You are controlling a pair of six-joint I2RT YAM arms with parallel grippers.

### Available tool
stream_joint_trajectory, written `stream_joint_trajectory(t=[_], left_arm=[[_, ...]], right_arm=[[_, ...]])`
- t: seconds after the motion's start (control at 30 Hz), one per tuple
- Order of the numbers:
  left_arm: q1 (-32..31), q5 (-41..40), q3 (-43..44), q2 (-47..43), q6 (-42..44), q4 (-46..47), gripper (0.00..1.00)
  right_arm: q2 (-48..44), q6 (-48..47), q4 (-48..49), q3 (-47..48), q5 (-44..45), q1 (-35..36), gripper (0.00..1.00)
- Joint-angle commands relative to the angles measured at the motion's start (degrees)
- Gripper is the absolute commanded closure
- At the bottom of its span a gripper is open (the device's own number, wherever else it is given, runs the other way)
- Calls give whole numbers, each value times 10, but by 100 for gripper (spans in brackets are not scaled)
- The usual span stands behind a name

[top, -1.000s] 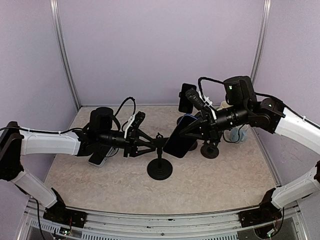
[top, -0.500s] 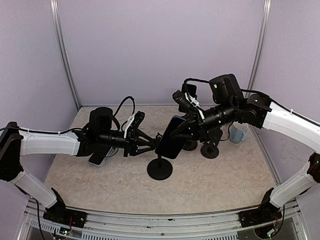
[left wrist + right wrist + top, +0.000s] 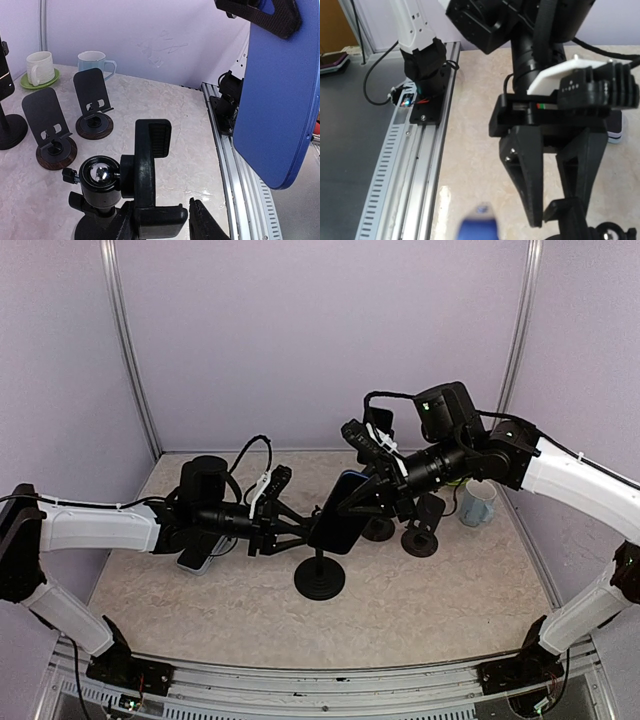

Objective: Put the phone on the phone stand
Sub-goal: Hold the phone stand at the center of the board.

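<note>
Left end effector (image 3: 305, 527) sits with its fingers either side of the clamp (image 3: 150, 150) on the phone stand (image 3: 319, 578) at mid-worktop, probably to steady or spread it, though I can't tell if it's actually squeezing. Just right of that clamp the blue phone (image 3: 337, 515) hangs tilted in the air. It's clenched by the right end effector (image 3: 354, 502) and looks lined up to slot in.

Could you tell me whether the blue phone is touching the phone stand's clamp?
Apart. The left wrist view shows bare table between the blue phone and the phone stand's clamp, which stands to its left.
</note>
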Motion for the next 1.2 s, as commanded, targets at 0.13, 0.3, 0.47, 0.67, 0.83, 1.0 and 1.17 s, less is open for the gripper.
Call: stream_joint_trajectory(t=[0.13, 0.3, 0.47, 0.67, 0.83, 1.0, 1.17], left_arm=[[8, 28, -10, -9, -2, 22, 76], [3, 31, 0, -8, -1, 11, 85], [0, 35, 8, -17, -4, 0, 88], [-1, 52, 8, -29, -7, -18, 88], [-9, 56, 0, -46, -14, -23, 87], [-17, 55, -17, -64, -21, -17, 88], [-21, 56, -16, -69, -15, -37, 88]], right_arm=[[-7, -30, 16, 12, -14, 5, 100], [18, -52, 10, 21, -48, 6, 100], [59, -85, -15, 50, -91, 7, 100], [118, -176, -88, 109, -141, 20, 100], [146, -219, -105, 127, -113, 24, 100], [196, -260, -161, 175, -100, 25, 100], [222, -281, -182, 192, -105, 24, 100]])
